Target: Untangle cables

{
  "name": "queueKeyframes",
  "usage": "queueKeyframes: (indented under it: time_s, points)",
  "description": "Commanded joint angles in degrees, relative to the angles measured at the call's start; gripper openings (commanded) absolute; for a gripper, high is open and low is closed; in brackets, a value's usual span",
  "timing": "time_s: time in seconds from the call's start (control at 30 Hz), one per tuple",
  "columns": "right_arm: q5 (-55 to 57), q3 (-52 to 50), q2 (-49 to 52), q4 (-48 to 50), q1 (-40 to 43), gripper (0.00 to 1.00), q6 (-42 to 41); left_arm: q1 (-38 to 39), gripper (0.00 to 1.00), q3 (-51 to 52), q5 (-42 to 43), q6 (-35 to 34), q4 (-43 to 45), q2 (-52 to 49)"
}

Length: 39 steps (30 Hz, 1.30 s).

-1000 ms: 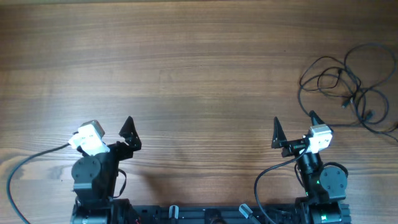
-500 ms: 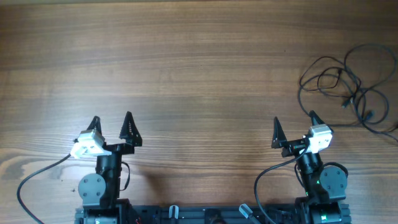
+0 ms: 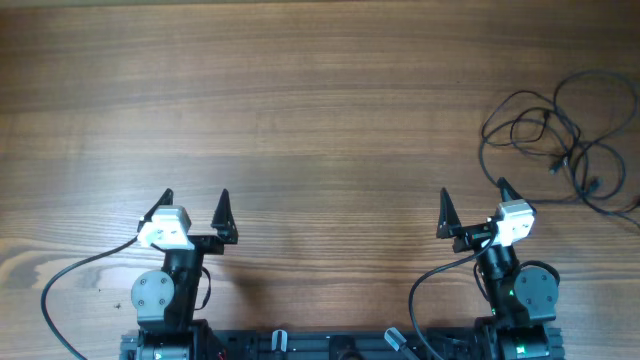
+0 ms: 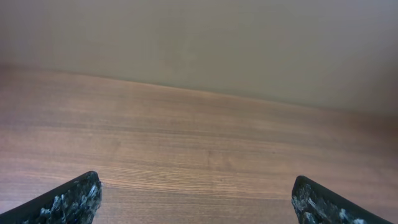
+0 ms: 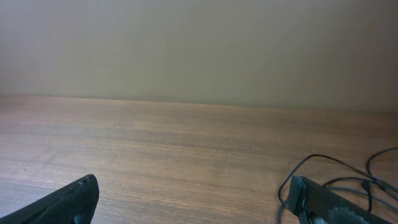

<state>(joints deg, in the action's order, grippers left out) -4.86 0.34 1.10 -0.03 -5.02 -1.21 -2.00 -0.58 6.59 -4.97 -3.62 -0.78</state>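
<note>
Black cables [image 3: 548,124]: a loose tangle of thin wires on the wooden tabletop [image 3: 320,100], lying ahead of my right gripper [image 3: 474,192] and off to its right.
Lie of the tangle: overlapping loops with no single long axis that I can make out. Two small plug ends sit on the side nearest me.
Right gripper: released, jaws spread wide, holding nothing and clear of the wires. In its wrist view the loops show low down, past my right-hand finger.
Left gripper [image 3: 195,195]: released as well, and empty. The cables are well apart from it, far across to its right, and none show in its wrist view.
Nearer arm: the right, plainly.
Coming move, as I judge it: my right arm reaches forward and rightward to the near side of the tangle. My left would have to cross most of the tabletop to help.
</note>
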Motion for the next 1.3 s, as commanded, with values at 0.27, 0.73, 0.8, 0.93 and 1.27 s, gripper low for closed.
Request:
queueKeyframes:
  time_s: [0.27,0.73,0.8,0.93,1.27]
  points:
    - [0.3,0.0,-0.9,0.2,-0.3,1.00,-0.4,-0.4,1.00,0.3,2.1,0.4,-0.1,0.6]
    - [0.3,0.0,-0.8,0.1,-0.3,1.00,-0.4,-0.4,1.00,0.3,2.1,0.4,-0.1,0.5]
    - [0.3,0.0,-0.8,0.2,-0.3,1.00,-0.4,-0.4,1.00,0.3,2.1,0.4,-0.1,0.5]
    - [0.3,0.0,-0.8,0.1,-0.3,1.00,-0.4,-0.4,1.00,0.3,2.1,0.4,-0.1,0.5]
    - [0.3,0.0,-0.8,0.2,-0.3,1.00,-0.4,-0.4,1.00,0.3,2.1,0.4,-0.1,0.5]
